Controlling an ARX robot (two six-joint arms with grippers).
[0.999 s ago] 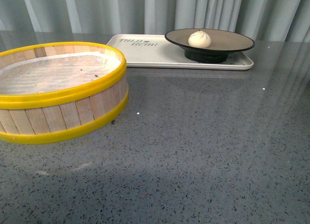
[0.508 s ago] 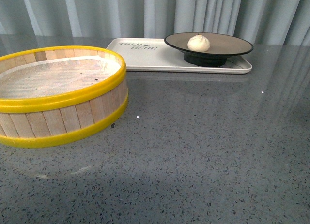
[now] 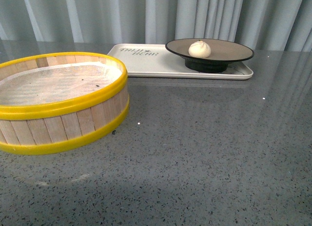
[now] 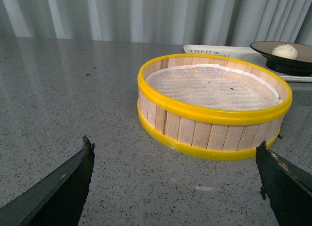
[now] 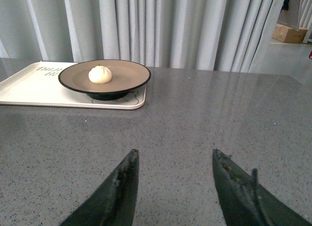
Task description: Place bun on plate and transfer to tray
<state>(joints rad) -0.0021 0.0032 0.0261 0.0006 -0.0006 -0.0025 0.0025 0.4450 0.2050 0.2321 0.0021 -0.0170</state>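
The white bun sits on the taupe plate with a black rim. The plate stands on the right end of the cream tray at the back of the table. Neither gripper shows in the front view. My left gripper is open and empty, low over the table in front of the steamer basket; bun and plate show far behind it. My right gripper is open and empty, well back from the tray, plate and bun.
A yellow-rimmed wooden steamer basket with a white liner stands at the front left; it also shows in the left wrist view. The grey speckled table stretches to grey curtains behind.
The front view has shifted: the basket, tray and plate all sit slightly lower in the picture than a second ago. The objects have not moved relative to each other.
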